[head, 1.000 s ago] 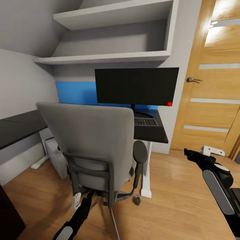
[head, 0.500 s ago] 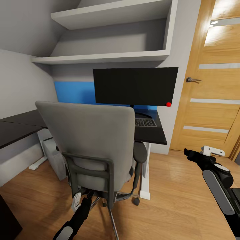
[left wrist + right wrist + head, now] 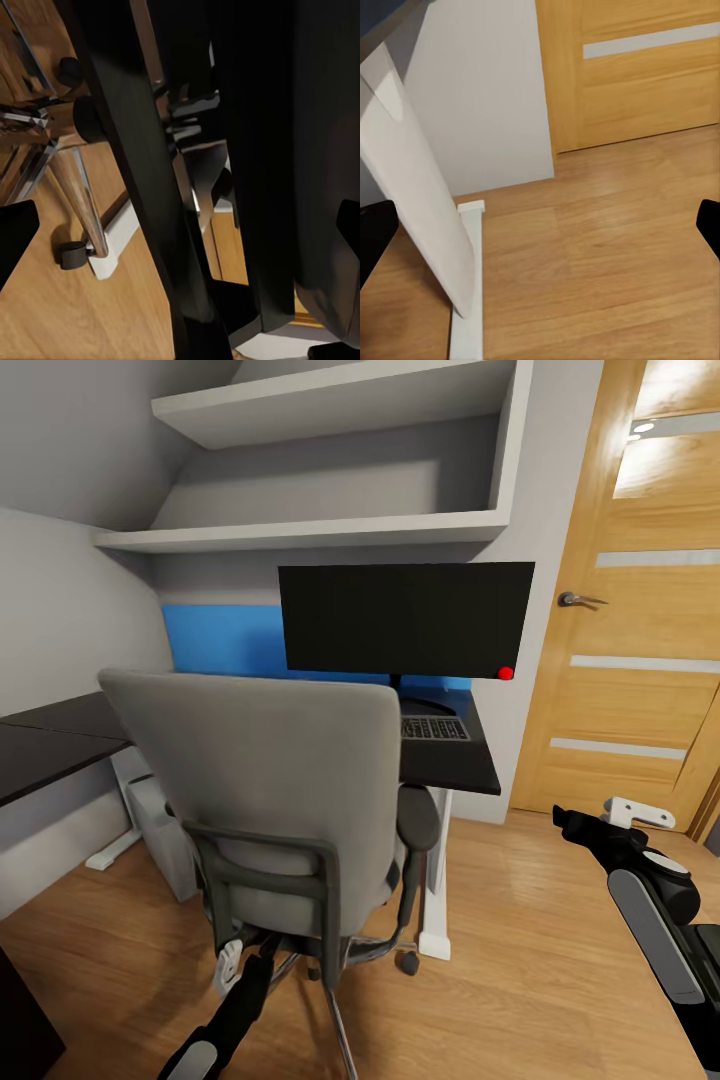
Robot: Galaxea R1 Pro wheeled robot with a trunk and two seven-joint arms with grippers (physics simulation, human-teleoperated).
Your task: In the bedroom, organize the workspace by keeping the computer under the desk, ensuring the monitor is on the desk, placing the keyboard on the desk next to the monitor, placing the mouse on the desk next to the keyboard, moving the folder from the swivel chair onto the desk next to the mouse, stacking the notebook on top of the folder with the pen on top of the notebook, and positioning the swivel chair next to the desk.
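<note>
The grey swivel chair (image 3: 270, 780) stands with its back to me, in front of the black-topped desk (image 3: 455, 770). On the desk stand the wide black monitor (image 3: 405, 618) and, below it, the keyboard (image 3: 436, 728). The grey-white computer (image 3: 165, 830) stands under the desk. My left gripper (image 3: 230, 963) is low, at the chair's chrome base, and is open. In the left wrist view the chair's dark frame (image 3: 142, 172) runs between the fingers. My right gripper (image 3: 563, 821) hangs open over the floor, right of the desk. The chair's backrest hides its seat. Mouse, folder, notebook and pen are out of view.
A wooden door (image 3: 640, 610) fills the right wall. White wall shelves (image 3: 330, 530) hang above the desk's blue back panel (image 3: 215, 640). The desk's white leg (image 3: 431, 225) and foot stand close to my right gripper. Light wood floor (image 3: 520, 950) lies open on the right.
The view shifted slightly between the oldest frame and the middle one. Since then the chair has turned or slid a little to the left. The right arm has held still.
</note>
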